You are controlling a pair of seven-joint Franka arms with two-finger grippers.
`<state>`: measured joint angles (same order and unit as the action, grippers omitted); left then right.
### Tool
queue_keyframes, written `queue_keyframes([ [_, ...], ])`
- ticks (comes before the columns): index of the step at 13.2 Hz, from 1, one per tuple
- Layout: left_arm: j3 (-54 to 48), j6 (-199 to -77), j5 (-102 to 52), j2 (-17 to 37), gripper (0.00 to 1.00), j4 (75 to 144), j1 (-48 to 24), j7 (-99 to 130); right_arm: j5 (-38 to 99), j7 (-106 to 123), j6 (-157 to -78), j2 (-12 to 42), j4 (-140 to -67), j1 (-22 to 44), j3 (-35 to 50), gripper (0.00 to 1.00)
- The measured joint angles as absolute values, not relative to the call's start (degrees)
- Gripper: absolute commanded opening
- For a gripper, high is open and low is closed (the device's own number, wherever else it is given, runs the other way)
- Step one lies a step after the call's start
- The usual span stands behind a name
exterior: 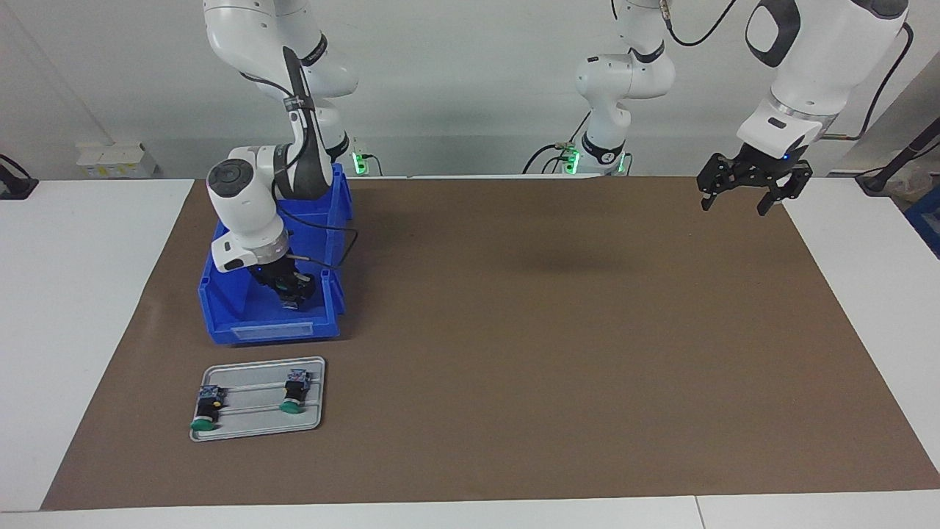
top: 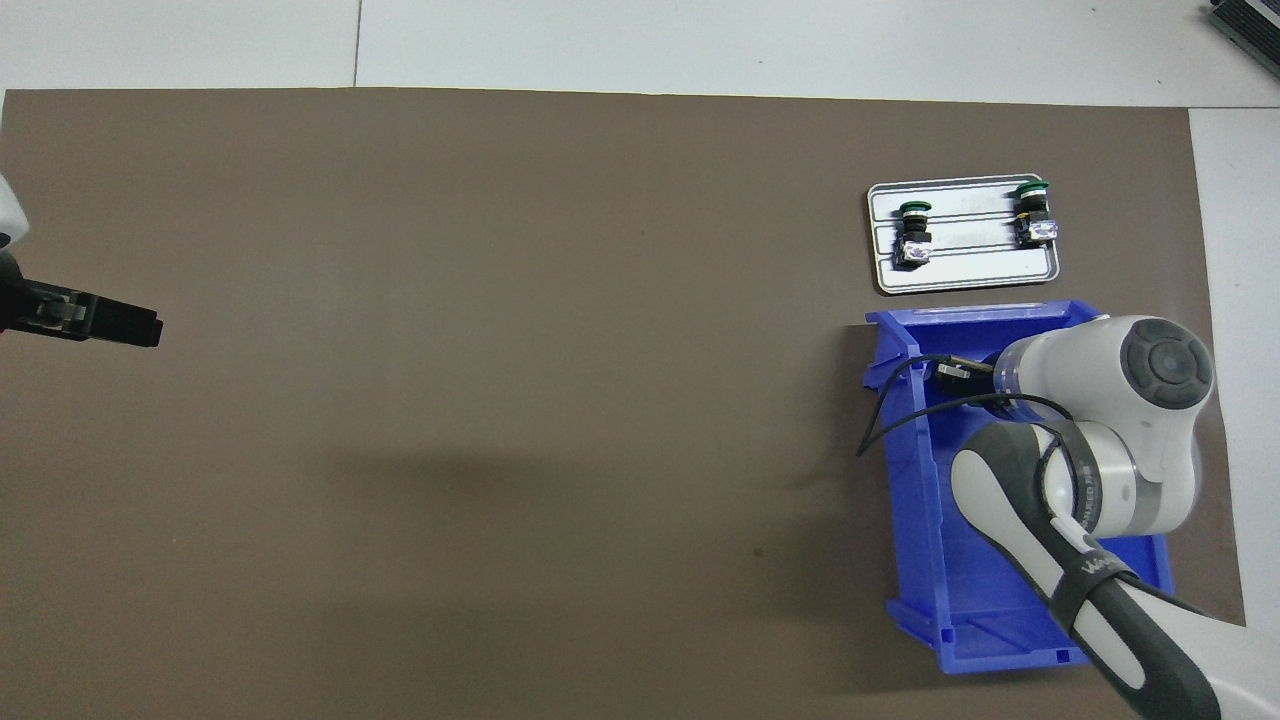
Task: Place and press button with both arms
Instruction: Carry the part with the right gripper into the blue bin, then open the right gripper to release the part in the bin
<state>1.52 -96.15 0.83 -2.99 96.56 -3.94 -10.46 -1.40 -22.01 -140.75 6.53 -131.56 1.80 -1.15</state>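
Down in the blue bin: my right gripper point(exterior: 296, 292) reaches inside the blue bin point(exterior: 242, 305), fingers about half open; I cannot tell whether they hold anything.
Over the mat's edge: my left gripper point(exterior: 740, 197) hangs with fingers spread apart, waiting at the left arm's end.
Buttons: two green-capped buttons point(exterior: 208, 405) point(exterior: 295, 391) lie on the grey tray point(exterior: 257, 433), farther from the robots than the bin.
Facing view only: right fingers inside the bin.
Overhead view: my right arm point(top: 1110, 440) covers them.
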Motion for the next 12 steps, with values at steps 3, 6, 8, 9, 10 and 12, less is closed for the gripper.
queue_keyframes([
  [3,1.5,-96.1,0.8,-3.0,1.00,96.6,-3.9,-10.5,-1.4,-22.0,-140.8,6.5,-131.5,1.8,-1.2,0.59],
  [6,1.5,-96.1,0.8,-3.0,1.00,96.6,-3.9,-10.5,-1.4,-22.0,-140.8,6.5,-130.7,1.8,-1.2,0.80],
  [8,1.5,-96.1,0.8,-3.0,1.00,96.6,-3.9,-10.5,-1.4,-22.0,-140.8,6.4,-130.2,1.8,-1.2,0.82],
  [9,1.5,-96.1,0.8,-3.0,1.00,96.6,-3.9,-10.5,-1.4,-22.0,-140.8,6.4,-130.0,1.8,-1.2,0.82],
  [10,1.5,-96.1,0.8,-3.0,1.00,96.6,-3.9,-10.5,-1.4,-22.0,-140.5,6.3,-129.5,1.8,-1.2,0.82],
  [12,1.5,-96.1,0.8,-3.0,1.00,96.6,-3.9,-10.5,-1.4,-22.0,-135.9,5.8,-126.6,1.8,-1.2,0.83],
])
